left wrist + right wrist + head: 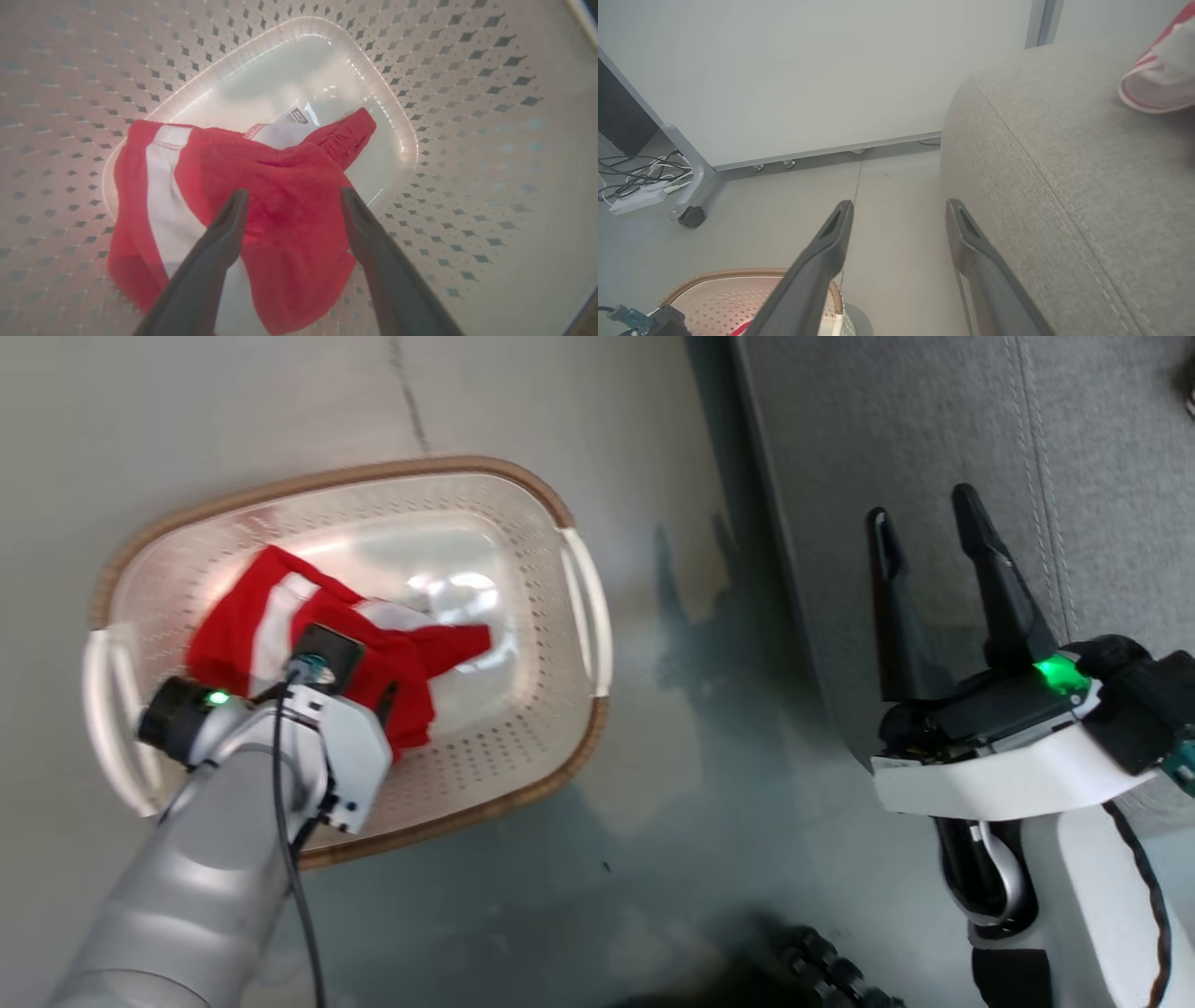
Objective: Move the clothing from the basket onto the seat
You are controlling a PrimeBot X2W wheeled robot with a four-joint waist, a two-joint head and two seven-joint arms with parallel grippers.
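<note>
left gripper (293, 191) hangs inside the basket (448, 463) with its fingers spread wide, one on either side of a raised fold of the clothing (289, 233), and nothing is pinched yet. the clothing, red with a white stripe, lies crumpled on the left half of the basket's bottom and laps up the near wall. the basket stands on the floor (653, 803) near the seat's (934, 429) front edge, with a strip of floor between. right gripper (921, 509) is spread and empty too, over the seat's edge. another striped piece (1153, 79) lies on the seat.

to do the grasp well, i judge the left gripper should go down until both fingertips sink into the fabric on either side of the fold, then close fully so that several layers are caught. aim at the thick red bunch between the fingers, not at the flat white stripe, which would likely slip. whether the tips touch the cloth i cannot tell. avoid pressing hard onto the plastic bottom, and keep the tips off the wall's holes. lift straight up until the hanging end clears the rim, or the basket may drag or tip. then swing right to a bare part of the seat, well in from its edge.
</note>
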